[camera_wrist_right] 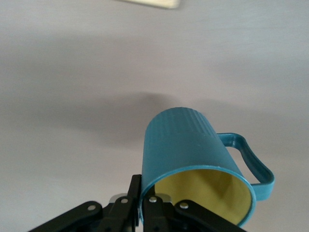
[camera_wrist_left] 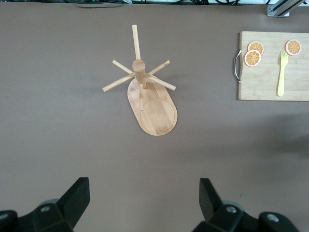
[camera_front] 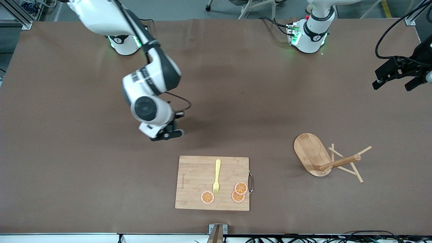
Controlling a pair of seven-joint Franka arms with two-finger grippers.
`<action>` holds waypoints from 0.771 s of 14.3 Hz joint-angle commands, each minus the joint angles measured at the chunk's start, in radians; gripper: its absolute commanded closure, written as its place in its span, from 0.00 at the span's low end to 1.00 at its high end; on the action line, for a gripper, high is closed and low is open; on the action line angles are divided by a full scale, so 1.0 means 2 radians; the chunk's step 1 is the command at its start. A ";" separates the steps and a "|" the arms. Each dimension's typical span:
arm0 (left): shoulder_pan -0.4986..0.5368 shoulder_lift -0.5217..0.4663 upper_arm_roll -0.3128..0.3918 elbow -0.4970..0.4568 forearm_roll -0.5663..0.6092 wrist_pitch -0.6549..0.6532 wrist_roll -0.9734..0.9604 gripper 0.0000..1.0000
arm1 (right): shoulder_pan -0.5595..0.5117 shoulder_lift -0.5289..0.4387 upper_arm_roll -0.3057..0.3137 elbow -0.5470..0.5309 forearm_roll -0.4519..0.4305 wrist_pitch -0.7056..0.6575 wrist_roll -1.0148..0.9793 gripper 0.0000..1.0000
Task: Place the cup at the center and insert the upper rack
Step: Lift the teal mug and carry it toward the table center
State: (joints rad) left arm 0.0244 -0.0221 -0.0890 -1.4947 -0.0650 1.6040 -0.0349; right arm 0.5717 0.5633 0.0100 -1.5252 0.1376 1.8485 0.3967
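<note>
The teal cup point(camera_wrist_right: 183, 145), yellow inside, hangs tilted in the right wrist view with its handle out to one side. My right gripper point(camera_wrist_right: 141, 193) is shut on its rim, one finger inside the wall and one outside. In the front view that gripper point(camera_front: 168, 134) hovers over bare table just off the cutting board, and its wrist hides the cup. The upper rack point(camera_front: 312, 153), a wooden mug tree, stands upright toward the left arm's end of the table. The rack point(camera_wrist_left: 154, 106) is apart from my open, empty left gripper point(camera_wrist_left: 143, 198), which waits high at the table's edge point(camera_front: 395, 79).
A rectangular wooden cutting board point(camera_front: 212, 182) lies near the front edge. It carries a yellow fork point(camera_front: 217, 177) and three orange slices point(camera_front: 240, 188), and has a metal handle on the side toward the rack. Brown table covering point(camera_front: 270, 101) stretches between the board and the arm bases.
</note>
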 commanded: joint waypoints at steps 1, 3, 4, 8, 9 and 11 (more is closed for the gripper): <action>0.002 -0.004 -0.002 0.000 0.003 0.001 0.000 0.00 | 0.036 0.053 -0.006 0.072 0.007 -0.008 0.051 1.00; 0.002 -0.004 -0.002 0.000 0.003 0.001 0.000 0.00 | 0.066 0.061 -0.006 0.073 0.041 0.020 0.085 1.00; 0.002 -0.004 -0.002 0.000 0.003 0.001 0.000 0.00 | 0.087 0.066 -0.006 0.074 0.046 0.047 0.110 1.00; 0.002 -0.004 -0.002 0.000 0.003 0.001 0.000 0.00 | 0.140 0.102 -0.007 0.104 0.046 0.090 0.154 1.00; 0.002 -0.004 -0.002 0.000 0.003 0.001 0.000 0.00 | 0.149 0.114 -0.007 0.117 0.046 0.090 0.163 1.00; 0.002 -0.004 -0.002 0.000 0.003 0.001 0.000 0.00 | 0.165 0.138 -0.007 0.148 0.045 0.090 0.178 1.00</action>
State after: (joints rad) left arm 0.0244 -0.0221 -0.0891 -1.4946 -0.0650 1.6040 -0.0349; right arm 0.8788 0.7739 0.0083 -1.3246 0.2158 2.0407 0.7196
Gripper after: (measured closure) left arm 0.000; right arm 0.952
